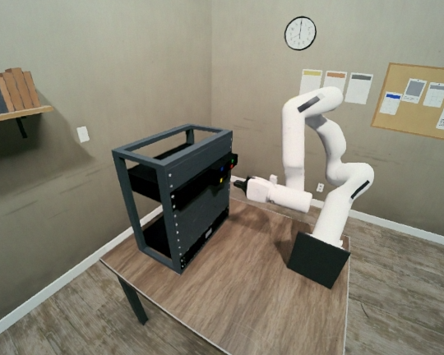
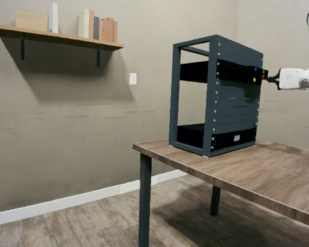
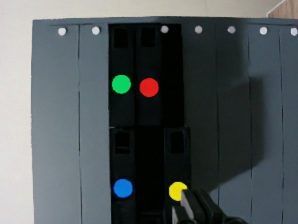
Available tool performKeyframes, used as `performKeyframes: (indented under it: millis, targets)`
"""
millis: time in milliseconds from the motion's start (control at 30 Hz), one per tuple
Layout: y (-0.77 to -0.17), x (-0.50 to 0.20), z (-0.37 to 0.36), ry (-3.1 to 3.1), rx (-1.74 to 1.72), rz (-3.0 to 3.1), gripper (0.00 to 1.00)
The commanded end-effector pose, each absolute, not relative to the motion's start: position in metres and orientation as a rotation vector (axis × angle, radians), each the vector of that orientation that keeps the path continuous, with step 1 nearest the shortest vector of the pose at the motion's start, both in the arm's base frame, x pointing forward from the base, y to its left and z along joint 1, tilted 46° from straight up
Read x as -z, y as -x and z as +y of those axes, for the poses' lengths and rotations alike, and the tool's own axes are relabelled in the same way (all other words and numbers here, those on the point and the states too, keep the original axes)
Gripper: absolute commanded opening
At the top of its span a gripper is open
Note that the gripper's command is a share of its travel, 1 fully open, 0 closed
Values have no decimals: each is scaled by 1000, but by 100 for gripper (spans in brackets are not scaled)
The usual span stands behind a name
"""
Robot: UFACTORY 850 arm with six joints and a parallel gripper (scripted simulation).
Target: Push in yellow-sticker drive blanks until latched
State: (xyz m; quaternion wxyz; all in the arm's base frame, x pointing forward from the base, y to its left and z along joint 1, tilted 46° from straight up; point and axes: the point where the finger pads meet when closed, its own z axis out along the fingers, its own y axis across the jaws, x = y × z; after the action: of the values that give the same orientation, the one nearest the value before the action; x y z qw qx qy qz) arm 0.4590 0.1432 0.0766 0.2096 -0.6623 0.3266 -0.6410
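A dark grey rack (image 1: 178, 193) stands on the wooden table, also in the exterior view (image 2: 218, 94). Near its top sit four black drive blanks with stickers: green (image 3: 121, 84), red (image 3: 149, 87), blue (image 3: 122, 188) and yellow (image 3: 177, 190). The yellow-sticker blank also shows in the top and exterior views (image 1: 221, 179) (image 2: 254, 79). My gripper (image 3: 191, 208) is shut and empty, its tips just in front of the yellow sticker; whether they touch it I cannot tell. It shows beside the rack's front in the top and exterior views (image 1: 238, 185) (image 2: 271, 78).
A black unit (image 2: 233, 139) fills the rack's bottom bay. The arm's black base box (image 1: 317, 259) stands at the table's right edge. A wall shelf with books (image 2: 61, 34) hangs far left. The rack stands close to the table's left edge.
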Motion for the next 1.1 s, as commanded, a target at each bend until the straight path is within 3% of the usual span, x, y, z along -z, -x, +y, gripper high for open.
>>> performKeyframes:
  millis: [0,500,1067]
  targets:
    - [-463,-77,142,1842,1780,906,0]
    - [-514,-73,135,1842,1780,906,0]
    - [-517,-72,134,1842,1780,906,0]
